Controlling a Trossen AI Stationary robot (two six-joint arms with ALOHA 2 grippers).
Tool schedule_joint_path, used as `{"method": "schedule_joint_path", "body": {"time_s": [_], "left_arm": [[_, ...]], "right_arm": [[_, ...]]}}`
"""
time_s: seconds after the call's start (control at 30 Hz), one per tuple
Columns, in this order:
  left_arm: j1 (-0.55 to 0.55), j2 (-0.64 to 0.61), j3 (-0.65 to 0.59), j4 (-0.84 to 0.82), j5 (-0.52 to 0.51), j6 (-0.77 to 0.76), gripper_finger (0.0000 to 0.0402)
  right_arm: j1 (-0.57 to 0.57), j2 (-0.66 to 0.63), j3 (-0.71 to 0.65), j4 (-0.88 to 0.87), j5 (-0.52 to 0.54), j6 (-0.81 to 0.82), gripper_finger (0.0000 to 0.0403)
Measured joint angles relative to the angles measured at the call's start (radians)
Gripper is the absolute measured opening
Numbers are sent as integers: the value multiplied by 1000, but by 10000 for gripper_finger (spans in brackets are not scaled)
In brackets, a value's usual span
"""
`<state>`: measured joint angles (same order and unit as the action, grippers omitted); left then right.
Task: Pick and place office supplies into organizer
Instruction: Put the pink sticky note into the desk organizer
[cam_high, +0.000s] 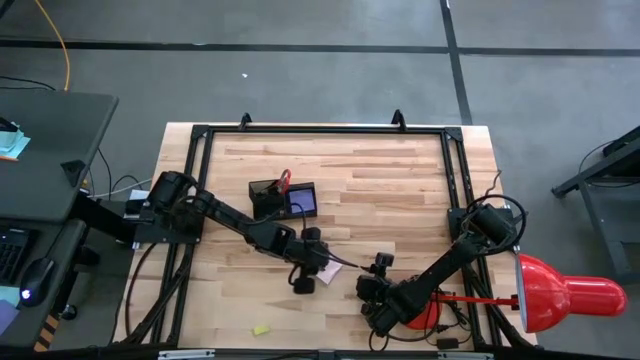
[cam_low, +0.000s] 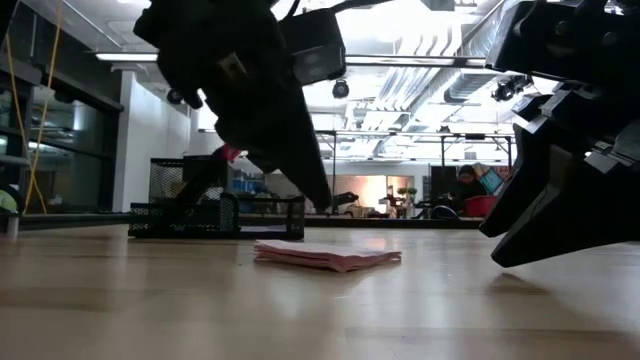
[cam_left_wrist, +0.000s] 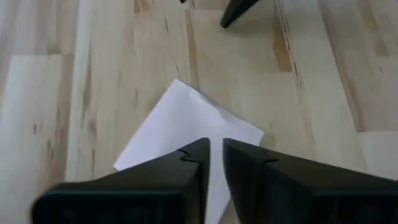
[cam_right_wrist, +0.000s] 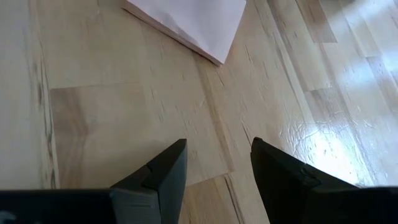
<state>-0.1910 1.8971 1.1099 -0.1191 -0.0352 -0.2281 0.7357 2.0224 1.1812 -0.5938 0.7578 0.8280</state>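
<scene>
Looking for writing, you would have found none readable on any item. Your left gripper (cam_high: 322, 268) hung over the pink pad (cam_left_wrist: 186, 134) near the middle of the table (cam_high: 400, 190), its fingers (cam_left_wrist: 193, 165) drawn nearly together with only a thin slit between them and nothing pinched; the pad lay flat on the wood beneath the tips. The tips did not touch the pad. Your right gripper (cam_right_wrist: 217, 163) sat just right of the pad, fingers spread apart and holding nothing, with one corner of the pad showing ahead of it.

The organizer (cam_high: 283, 198) stood farther back and slightly left of the pad, well apart from it. The scissors (cam_high: 284, 181) stood in it with their red handles up, and a blue pad (cam_high: 301, 202) lay in its right compartment. A yellow eraser (cam_high: 260, 329) lay alone near the front edge, left of both grippers. A red lamp (cam_high: 565, 295) sat at the right near corner, its stem running behind your right arm. In the low view the left arm's dark bulk covered part of the organizer.
</scene>
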Motion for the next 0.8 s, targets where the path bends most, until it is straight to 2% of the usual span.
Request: {"method": "schedule_joint_path", "body": {"time_s": [0.13,0.33,0.47,0.6,0.7,0.8], "left_arm": [[2,-1,0,-56,49,65,99],[1,-2,2,-67,40,165,227],[9,0,3,-67,54,232,294],[10,4,3,-75,37,261,326],[16,4,4,-64,12,303,331],[37,4,4,-65,29,298,328]], "right_arm": [[0,0,0,2,0,0,169],[0,0,0,25,16,-23,169],[0,0,0,41,18,-42,169],[0,0,0,43,18,-43,169],[-3,0,0,45,19,-43,169],[-3,-1,0,58,19,-43,169]]}}
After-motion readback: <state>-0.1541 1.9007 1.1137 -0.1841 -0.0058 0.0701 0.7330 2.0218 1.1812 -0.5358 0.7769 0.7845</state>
